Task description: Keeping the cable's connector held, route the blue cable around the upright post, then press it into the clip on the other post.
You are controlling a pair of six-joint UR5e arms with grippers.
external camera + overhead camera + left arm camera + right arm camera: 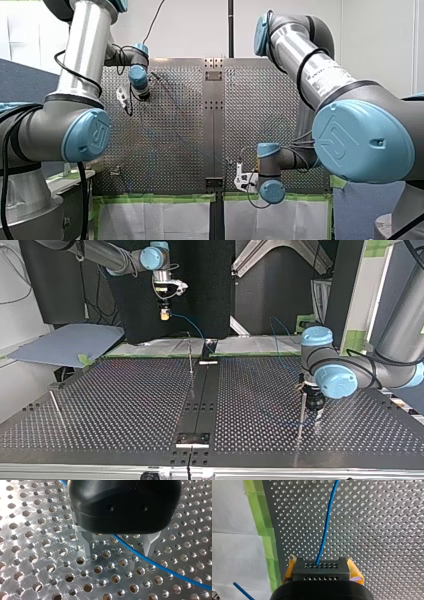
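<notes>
At the top view's right, low over the tabletop (125,405), you find the left jaws hanging just beside a thin upright post (302,412). The left wrist view shows them spread. The two metal fingers (86,545) stand apart, and the blue cable (160,566) runs slantwise under the gap between them, close to the perforated plate. It passes very near one fingertip; you cannot tell whether it touches.

At the top view's left, the right jaws hang well above the tabletop's far edge. They are pressed together on the black connector (321,570), with a yellow pad (355,570) on either side of it. The cable leaves the connector's holed face and runs straight ahead over the tabletop. Beside it there lie a strip of green tape (268,542) and a white sheet (234,530).

In the top view the cable drops from the connector in a slack curve toward the far edge, near a second thin post (190,357) at the middle. A third rod (54,401) leans at that view's left, well apart from both arms. You cannot make out a clip on any post.
</notes>
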